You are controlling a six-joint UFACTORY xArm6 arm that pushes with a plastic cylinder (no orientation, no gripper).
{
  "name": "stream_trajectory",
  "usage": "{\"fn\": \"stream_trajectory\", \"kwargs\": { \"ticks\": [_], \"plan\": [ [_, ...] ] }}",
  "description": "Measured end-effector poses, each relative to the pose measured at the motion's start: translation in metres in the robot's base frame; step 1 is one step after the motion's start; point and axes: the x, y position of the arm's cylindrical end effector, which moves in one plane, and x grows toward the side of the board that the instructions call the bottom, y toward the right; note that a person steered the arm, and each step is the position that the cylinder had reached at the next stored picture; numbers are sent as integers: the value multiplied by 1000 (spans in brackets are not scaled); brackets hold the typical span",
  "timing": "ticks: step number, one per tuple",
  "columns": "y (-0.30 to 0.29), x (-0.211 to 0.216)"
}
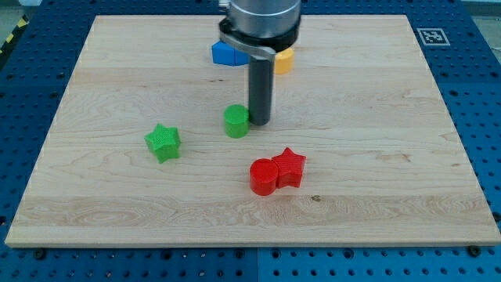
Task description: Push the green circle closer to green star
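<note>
The green circle [236, 121] sits near the middle of the wooden board [109, 70]. The green star [163, 142] lies to its left and a little lower, about a block's width of bare wood between them. My tip [259, 122] stands right beside the green circle's right side, touching it or nearly so. The rod rises straight up to the arm's grey body at the view's top.
A red circle [263, 176] and a red star [290, 167] touch each other below my tip. A blue block [227, 53] and a yellow block [283, 60] lie at the view's top, partly hidden behind the arm.
</note>
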Motion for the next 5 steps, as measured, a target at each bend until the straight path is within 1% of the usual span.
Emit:
{"fn": "stream_trajectory", "kwargs": {
  "ticks": [3, 4, 5],
  "plan": [
    [-71, 23],
    [-72, 23],
    [-61, 14]
  ]
}}
